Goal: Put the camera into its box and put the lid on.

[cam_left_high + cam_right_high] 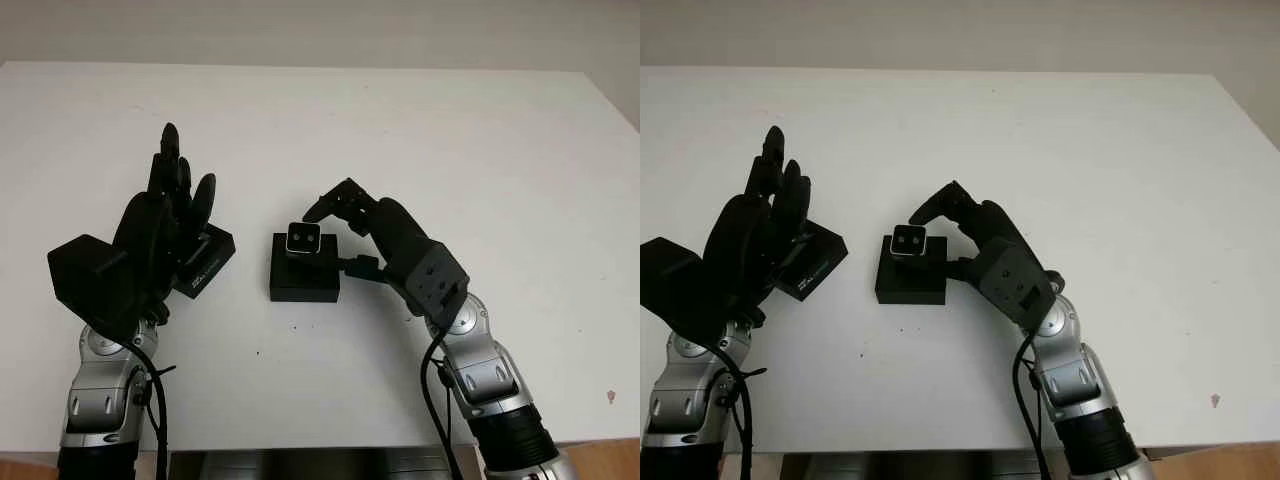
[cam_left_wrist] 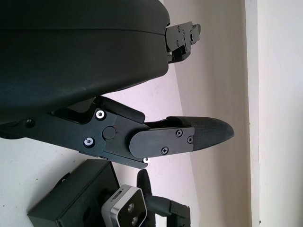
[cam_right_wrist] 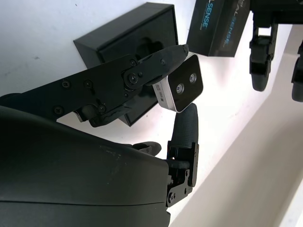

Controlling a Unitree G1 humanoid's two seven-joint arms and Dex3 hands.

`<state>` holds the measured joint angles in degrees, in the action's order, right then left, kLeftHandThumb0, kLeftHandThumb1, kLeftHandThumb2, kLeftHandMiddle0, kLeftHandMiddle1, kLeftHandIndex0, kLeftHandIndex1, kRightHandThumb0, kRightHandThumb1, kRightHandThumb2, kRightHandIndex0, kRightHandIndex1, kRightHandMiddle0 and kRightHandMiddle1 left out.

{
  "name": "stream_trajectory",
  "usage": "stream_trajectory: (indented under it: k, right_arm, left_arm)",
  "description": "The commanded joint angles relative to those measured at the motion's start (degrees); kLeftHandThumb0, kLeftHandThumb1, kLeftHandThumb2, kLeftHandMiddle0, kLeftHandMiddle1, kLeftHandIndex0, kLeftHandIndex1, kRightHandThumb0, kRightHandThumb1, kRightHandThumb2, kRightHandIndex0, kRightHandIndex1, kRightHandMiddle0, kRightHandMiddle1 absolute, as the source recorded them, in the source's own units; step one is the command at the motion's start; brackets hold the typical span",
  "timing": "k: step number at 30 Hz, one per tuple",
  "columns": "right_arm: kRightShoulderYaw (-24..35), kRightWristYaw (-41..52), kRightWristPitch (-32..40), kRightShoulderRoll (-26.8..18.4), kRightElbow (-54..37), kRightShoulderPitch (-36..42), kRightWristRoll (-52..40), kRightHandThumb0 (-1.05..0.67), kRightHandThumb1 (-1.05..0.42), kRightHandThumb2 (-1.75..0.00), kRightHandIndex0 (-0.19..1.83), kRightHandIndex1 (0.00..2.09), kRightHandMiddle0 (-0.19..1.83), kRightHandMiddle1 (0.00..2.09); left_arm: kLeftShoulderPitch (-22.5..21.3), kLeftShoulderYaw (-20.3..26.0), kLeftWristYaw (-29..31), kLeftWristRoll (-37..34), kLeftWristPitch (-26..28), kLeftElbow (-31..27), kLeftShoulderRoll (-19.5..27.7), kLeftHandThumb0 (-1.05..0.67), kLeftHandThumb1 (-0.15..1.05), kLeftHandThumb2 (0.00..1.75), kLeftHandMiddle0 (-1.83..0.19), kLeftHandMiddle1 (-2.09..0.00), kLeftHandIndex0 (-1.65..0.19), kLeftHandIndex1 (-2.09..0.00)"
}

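Right hand [image 1: 330, 210] grips the camera [image 1: 303, 239] just above the open black box [image 1: 304, 276] at table [image 1: 450, 150] centre. Left hand [image 1: 165, 225] open, over the lid [image 1: 207, 260] left of the box.

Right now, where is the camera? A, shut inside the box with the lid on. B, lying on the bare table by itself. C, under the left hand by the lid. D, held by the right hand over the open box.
D: the right hand grips the camera just above the open box, while the lid sits apart under the left hand.
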<state>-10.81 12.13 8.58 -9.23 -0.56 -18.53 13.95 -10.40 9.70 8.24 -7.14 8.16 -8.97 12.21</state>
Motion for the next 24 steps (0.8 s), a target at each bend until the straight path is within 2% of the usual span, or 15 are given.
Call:
stream_trajectory:
  k: [1, 9, 24]
  right_arm:
    - [-0.16, 0.9, 0.67, -0.88, -0.47, -0.25, -0.22, -0.41, -1.02, -0.05, 0.35, 0.07, 0.18, 1.66]
    - [-0.41, 3.87, 1.5, -2.67, 3.04, -2.74, 0.14, -0.41, -1.0, -0.05, 0.34, 0.07, 0.21, 1.63]
    - [-0.59, 3.77, 0.72, -2.95, 5.68, -3.98, 0.74, -0.39, -1.01, -0.05, 0.34, 0.06, 0.21, 1.64]
  left_arm:
    - [0.45, -0.15, -0.01, 0.01, -0.29, -0.14, -0.01, -0.72, 1.05, 0.48, 0.19, 0.0, 0.19, 0.0]
    - [0.51, -0.02, 0.11, -0.12, -0.25, -0.12, 0.07, -0.73, 1.05, 0.47, 0.19, 0.0, 0.19, 0.0]
    - [0.52, -0.02, 0.11, 0.05, -0.21, -0.19, 0.09, -0.72, 1.05, 0.48, 0.19, 0.0, 0.19, 0.0]
